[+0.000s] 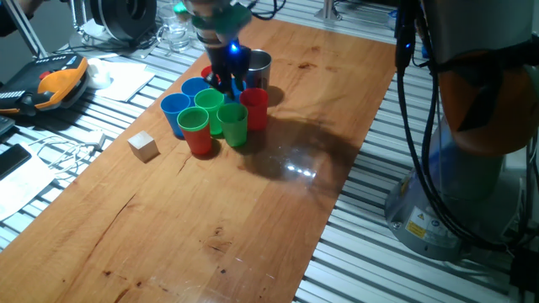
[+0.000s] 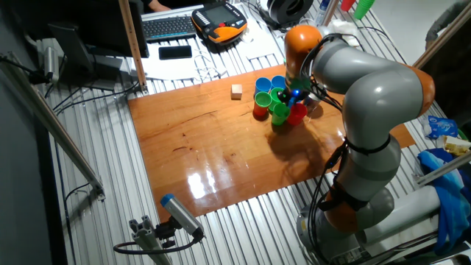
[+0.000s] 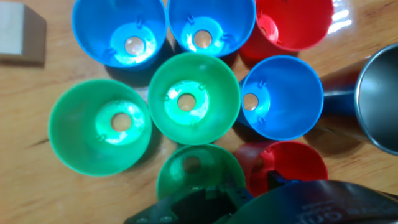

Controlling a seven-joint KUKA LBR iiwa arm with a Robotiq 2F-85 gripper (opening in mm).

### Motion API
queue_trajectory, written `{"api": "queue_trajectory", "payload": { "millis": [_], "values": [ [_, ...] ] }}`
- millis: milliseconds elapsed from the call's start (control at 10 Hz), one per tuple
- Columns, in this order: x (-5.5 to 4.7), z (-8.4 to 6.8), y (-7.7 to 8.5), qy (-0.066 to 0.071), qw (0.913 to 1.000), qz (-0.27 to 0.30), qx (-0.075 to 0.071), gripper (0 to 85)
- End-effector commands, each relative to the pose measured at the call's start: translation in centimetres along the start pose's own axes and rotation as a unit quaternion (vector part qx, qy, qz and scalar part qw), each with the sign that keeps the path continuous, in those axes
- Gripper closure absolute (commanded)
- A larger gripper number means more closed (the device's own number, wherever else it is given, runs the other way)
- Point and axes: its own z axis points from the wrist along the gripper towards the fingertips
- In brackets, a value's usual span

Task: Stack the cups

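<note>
Gripper [image 1: 229, 80] hung low over the cups [image 1: 215, 114], bunched at the table's [image 1: 253, 210] far end.

Its fingers were partly apart; a good pick probably meant centring on one rim, avoiding the steel cup [image 1: 257, 69].

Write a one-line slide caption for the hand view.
Upright blue, green and red cups clustered on a wooden table, steel cup at right.

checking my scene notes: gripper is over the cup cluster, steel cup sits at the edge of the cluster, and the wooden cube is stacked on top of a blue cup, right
Not quite. The wooden cube isn't on a blue cup; it sits on the table by itself, apart from the cluster, as one fixed view shows. The gripper is over the cups, and the steel cup is at the cluster's edge.
</note>
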Motion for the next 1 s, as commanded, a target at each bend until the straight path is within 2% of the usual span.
{"api": "queue_trajectory", "payload": {
  "millis": [0, 200, 500, 900],
  "values": [
    [0.2, 0.3, -0.2, -0.004, 1.0, 0.0, 0.003, 51.0],
    [0.5, 0.9, -0.5, -0.005, 1.0, 0.0, 0.001, 51.0],
    [0.6, 2.3, -0.3, -0.017, 0.9998, 0.008, -0.006, 51.0],
    [1.0, 3.2, -0.4, -0.025, 0.9996, 0.011, -0.008, 51.0]
  ]
}}
